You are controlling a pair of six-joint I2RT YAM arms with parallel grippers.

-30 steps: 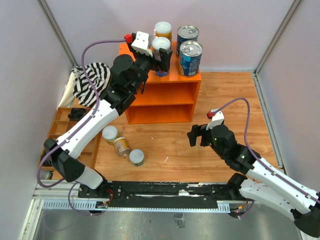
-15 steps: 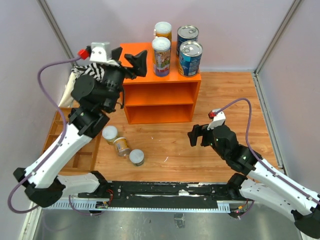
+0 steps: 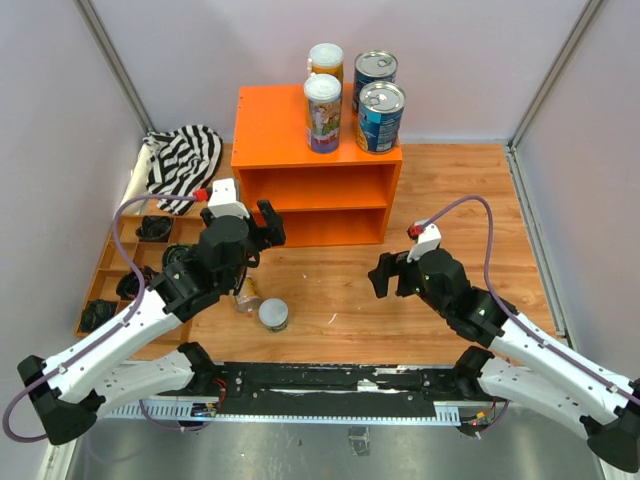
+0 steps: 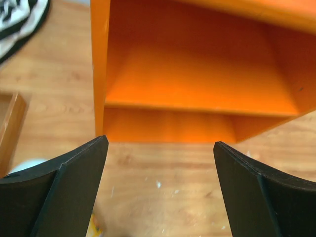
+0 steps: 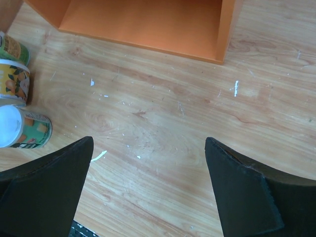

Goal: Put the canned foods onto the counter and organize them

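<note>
In front of the orange shelf unit (image 3: 270, 120), pale wooden tabletop (image 3: 450, 200), scuffed and flecked white. Above it, left claw (image 3: 262, 235) and right claw (image 3: 385, 275), both spread wide, gripping nothing. Front-left of the unit, small cans (image 5: 22, 131): three in the right wrist view, the nearest upright, white lid up; from above, only one clear, another half under the left arm (image 3: 150, 310). Through the left wrist camera and from above, the unit's two open bays. On the unit's top, right half, two slim cans (image 3: 323, 112) and two blue cans (image 3: 380, 118), upright, long axes vertical, visible from above only. Behind the unit, pale lilac walls (image 3: 200, 50).
</note>
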